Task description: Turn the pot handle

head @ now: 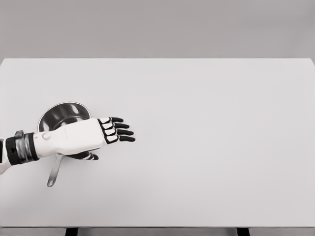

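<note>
A shiny steel pot (61, 115) sits on the left part of the white table (206, 147). Its long thin handle (54, 172) points toward the near edge, slightly left. My left hand (115, 132) hovers over the pot's near right side, palm down, with its black-tipped fingers stretched out to the right and holding nothing. The thumb (91, 156) pokes out below the palm. The forearm covers the spot where the handle joins the pot. The right arm is out of view.
The table's near edge (157, 227) runs along the bottom, with two dark legs below it. A plain grey wall stands behind the far edge.
</note>
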Controlling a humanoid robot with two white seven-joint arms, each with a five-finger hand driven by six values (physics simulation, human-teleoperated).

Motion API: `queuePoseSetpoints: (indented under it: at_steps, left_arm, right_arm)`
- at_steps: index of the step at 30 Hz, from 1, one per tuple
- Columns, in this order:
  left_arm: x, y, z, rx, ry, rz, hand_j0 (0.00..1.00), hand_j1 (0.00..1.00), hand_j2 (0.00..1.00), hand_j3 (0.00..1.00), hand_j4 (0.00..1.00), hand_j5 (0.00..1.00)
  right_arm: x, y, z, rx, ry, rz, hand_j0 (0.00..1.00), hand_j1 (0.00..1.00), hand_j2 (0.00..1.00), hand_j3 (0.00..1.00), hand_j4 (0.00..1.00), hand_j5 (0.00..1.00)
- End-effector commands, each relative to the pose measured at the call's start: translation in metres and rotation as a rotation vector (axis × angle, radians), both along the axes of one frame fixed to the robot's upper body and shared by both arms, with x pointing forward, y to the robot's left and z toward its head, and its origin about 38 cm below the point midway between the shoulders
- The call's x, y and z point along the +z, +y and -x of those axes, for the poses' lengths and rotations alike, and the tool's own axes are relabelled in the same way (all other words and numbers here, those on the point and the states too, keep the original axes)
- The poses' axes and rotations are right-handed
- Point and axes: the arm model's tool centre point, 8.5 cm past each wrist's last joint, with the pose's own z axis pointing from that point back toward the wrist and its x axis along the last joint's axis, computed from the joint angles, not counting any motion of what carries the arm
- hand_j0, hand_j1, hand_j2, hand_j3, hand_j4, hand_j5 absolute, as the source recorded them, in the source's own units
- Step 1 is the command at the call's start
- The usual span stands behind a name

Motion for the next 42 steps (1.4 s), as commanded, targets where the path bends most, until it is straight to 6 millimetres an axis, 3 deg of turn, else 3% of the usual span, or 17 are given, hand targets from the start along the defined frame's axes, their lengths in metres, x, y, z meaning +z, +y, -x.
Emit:
queuePoseSetpoints:
  at_steps: [1, 21, 42]
  left_arm:
    - [0.0, 0.002, 0.0, 0.003, -0.004, -0.011, 1.0, 1.0, 1.0, 1.0, 1.0, 1.0]
    - [-0.004, 0.036, 0.009, 0.047, 0.025, -0.098, 1.0, 1.0, 1.0, 1.0, 1.0, 1.0]
    - [-0.002, 0.049, 0.012, 0.069, 0.032, -0.128, 1.0, 1.0, 1.0, 1.0, 1.0, 1.0]
  right_arm:
    - [0.0, 0.0, 0.0, 0.0, 0.0, 0.0, 1.0, 1.0, 1.0, 1.0, 1.0, 1.0]
    - [0.0, 0.0, 0.0, 0.0, 0.0, 0.0, 1.0, 1.0, 1.0, 1.0, 1.0, 1.0]
    - [0.0, 0.0, 0.0, 0.0, 0.0, 0.0, 1.0, 1.0, 1.0, 1.0, 1.0, 1.0]
